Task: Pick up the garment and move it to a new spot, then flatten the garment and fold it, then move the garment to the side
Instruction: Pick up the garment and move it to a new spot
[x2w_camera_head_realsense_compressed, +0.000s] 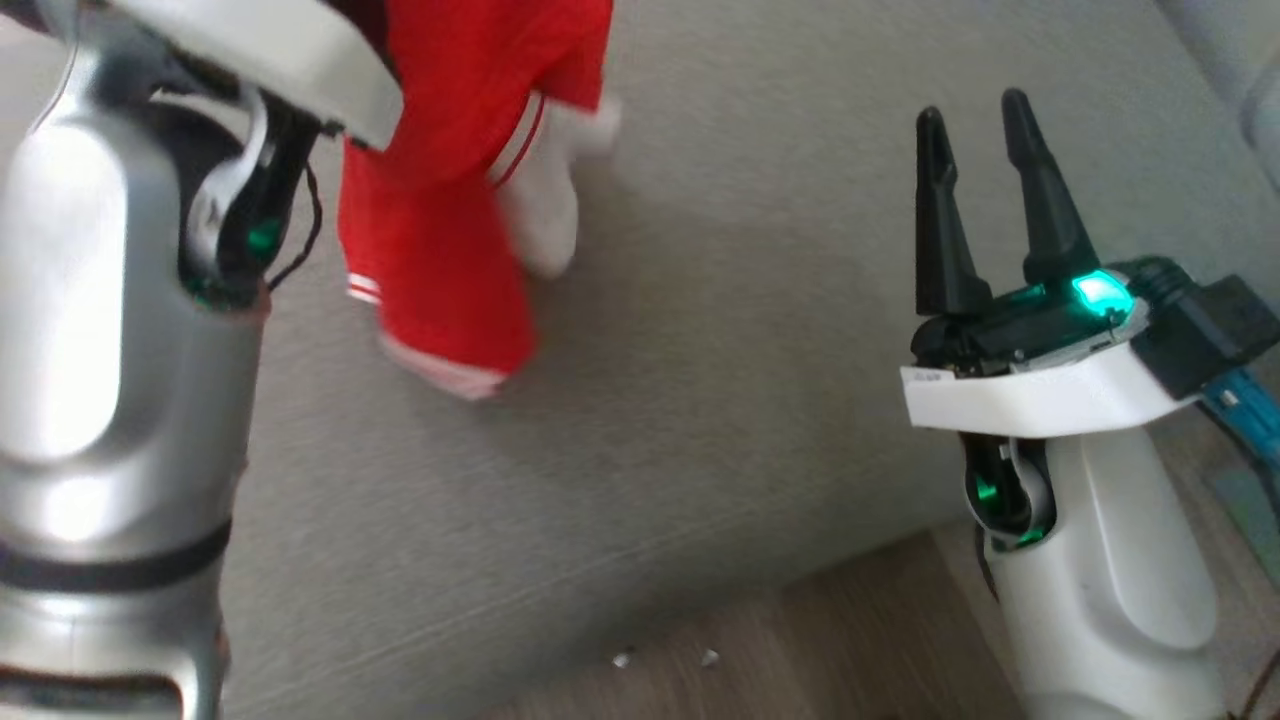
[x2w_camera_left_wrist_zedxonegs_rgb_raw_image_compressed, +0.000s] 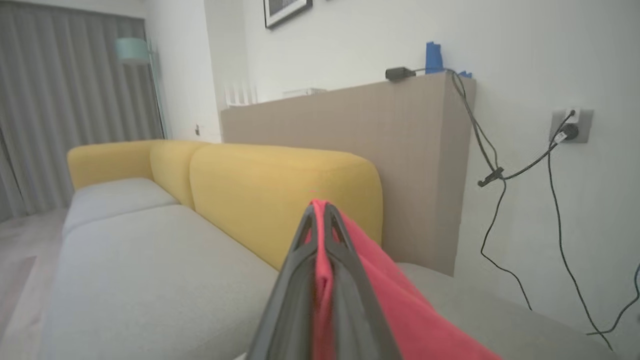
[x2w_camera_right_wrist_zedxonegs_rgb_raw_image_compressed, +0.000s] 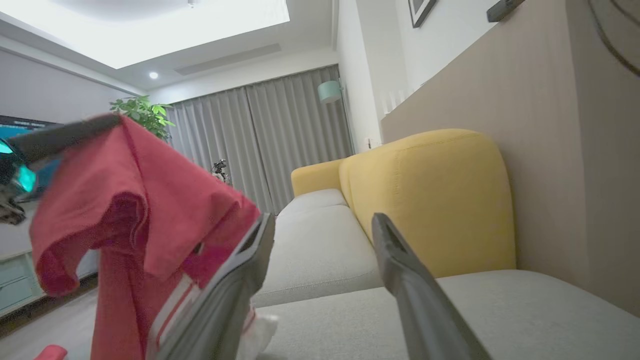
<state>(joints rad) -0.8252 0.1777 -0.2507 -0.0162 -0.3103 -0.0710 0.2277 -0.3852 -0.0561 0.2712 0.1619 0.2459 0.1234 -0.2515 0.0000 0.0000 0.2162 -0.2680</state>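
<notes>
Gripping the garment (x2w_camera_head_realsense_compressed: 440, 200), left hand (x2w_camera_left_wrist_zedxonegs_rgb_raw_image_compressed: 320, 209) hovers over sofa (x2w_camera_head_realsense_compressed: 720, 380).

The left claw (x2w_camera_left_wrist_zedxonegs_rgb_raw_image_compressed: 320, 209) pinches the red garment (x2w_camera_left_wrist_zedxonegs_rgb_raw_image_compressed: 400, 310) between its fingers above a grey sofa seat (x2w_camera_left_wrist_zedxonegs_rgb_raw_image_compressed: 150, 280) with a yellow backrest (x2w_camera_left_wrist_zedxonegs_rgb_raw_image_compressed: 270, 190).

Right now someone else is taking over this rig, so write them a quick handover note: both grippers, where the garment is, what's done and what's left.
Left gripper: shut on the red garment, which hangs bunched from it above the grey sofa seat.
Right gripper: open, holding nothing, over the seat near its front edge.
Done: the garment is picked up.
Left: set it down at the new spot, flatten it, fold it, then move it to the side.
Unclear: the head view is blurred, so I cannot tell whether the lower hem touches the seat.
</notes>
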